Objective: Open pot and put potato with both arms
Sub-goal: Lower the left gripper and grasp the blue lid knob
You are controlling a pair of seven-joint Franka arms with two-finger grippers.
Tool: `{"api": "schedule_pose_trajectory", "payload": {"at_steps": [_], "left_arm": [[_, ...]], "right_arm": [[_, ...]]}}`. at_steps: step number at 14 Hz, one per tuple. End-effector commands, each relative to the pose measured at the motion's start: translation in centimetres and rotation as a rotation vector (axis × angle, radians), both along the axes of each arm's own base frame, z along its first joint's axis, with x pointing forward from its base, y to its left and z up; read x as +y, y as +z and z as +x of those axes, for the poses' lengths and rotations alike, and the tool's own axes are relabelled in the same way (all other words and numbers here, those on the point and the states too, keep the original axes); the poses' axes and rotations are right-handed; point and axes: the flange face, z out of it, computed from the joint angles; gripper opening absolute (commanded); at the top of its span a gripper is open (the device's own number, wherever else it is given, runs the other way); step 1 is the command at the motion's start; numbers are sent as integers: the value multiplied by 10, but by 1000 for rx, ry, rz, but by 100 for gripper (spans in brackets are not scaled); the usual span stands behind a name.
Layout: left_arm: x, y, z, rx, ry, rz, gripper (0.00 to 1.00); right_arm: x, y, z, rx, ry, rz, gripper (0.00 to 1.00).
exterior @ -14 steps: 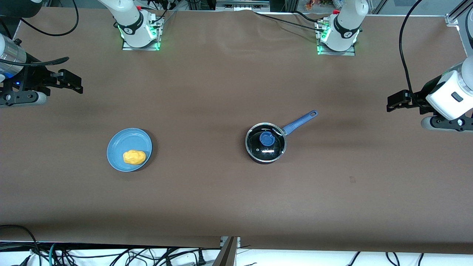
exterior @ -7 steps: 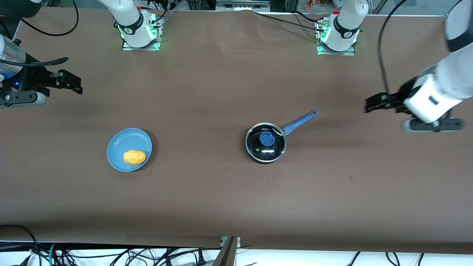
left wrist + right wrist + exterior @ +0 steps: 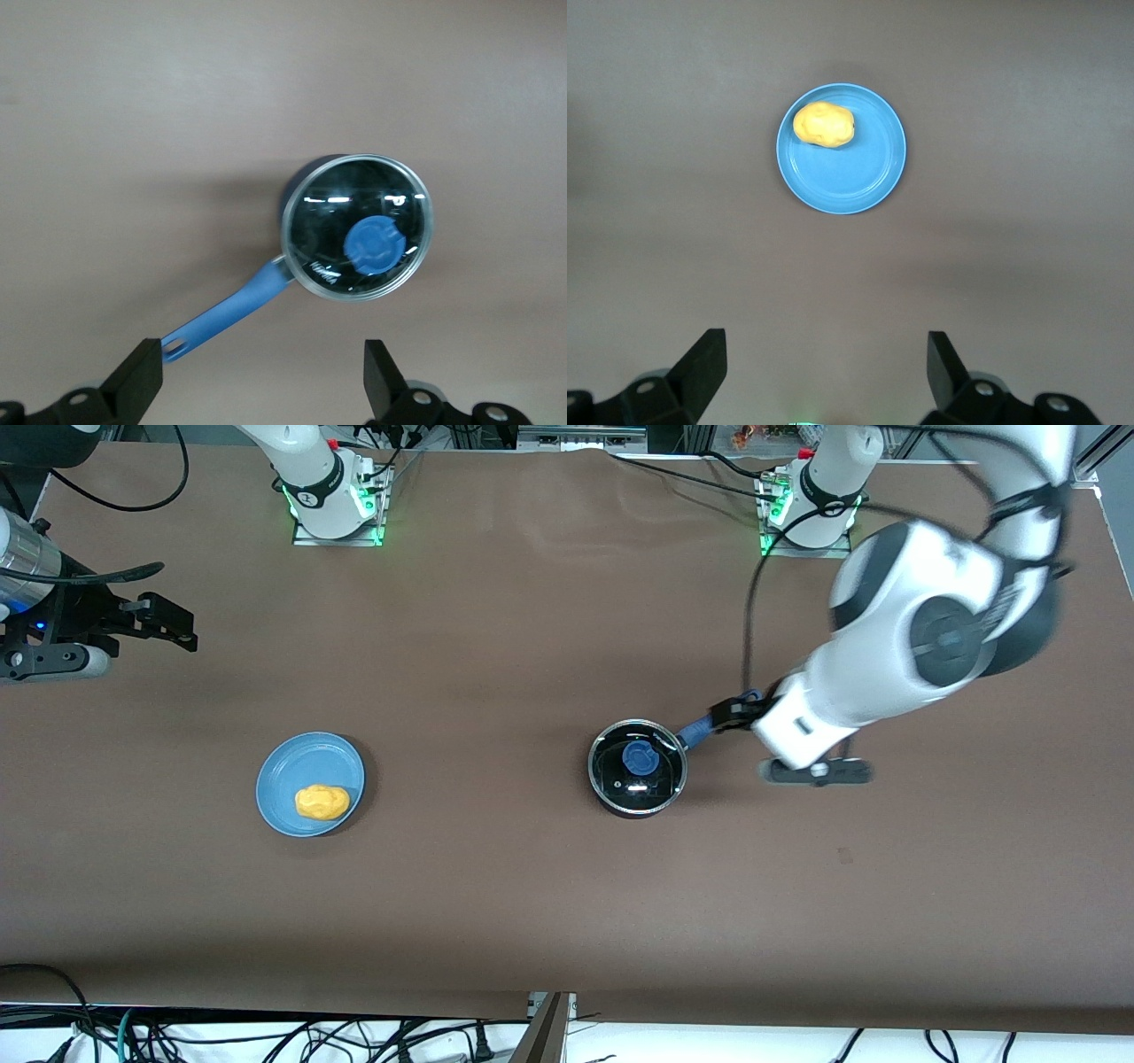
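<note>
Glass lid [image 3: 637,766] is risking a slip if the wide-open, empty left gripper [image 3: 257,385] closes off-centre on its knob [image 3: 373,247].

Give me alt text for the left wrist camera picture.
A small black saucepan with a clear glass lid, blue knob and long blue handle sits closed on a brown table; the left gripper hangs open above it.
</note>
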Motion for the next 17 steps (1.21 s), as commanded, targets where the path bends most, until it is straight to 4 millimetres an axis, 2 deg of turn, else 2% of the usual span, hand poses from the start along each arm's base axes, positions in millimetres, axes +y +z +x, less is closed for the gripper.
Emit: {"api": "schedule_pose_trajectory", "payload": {"at_steps": [1,4,5,7,10,13,17], "left_arm": [[-31,-37,4,-6,-22,-12,100],[-66,-75,-2,6,6,-5,100],[-83,-85,-6,-2,3,-5,100],[-97,-103,-7,-50,-34,26,100],[-110,-117,-12,-81,-76,55,100],[-115,-142,-23,-120,-116,75,100],[-119,-152,-26,-153,-130,68,100]], "right_arm": [[-2,3,-4,-11,11,-3,100],[-5,2,-4,-8,7,0,100],[-5,2,-4,-8,7,0,100],[-5,3,-4,-9,7,0,100],[-4,2,-4,-8,7,0,100],[-5,2,-4,-8,7,-2,100],[-5,2,-4,-8,7,-2,100]]}}
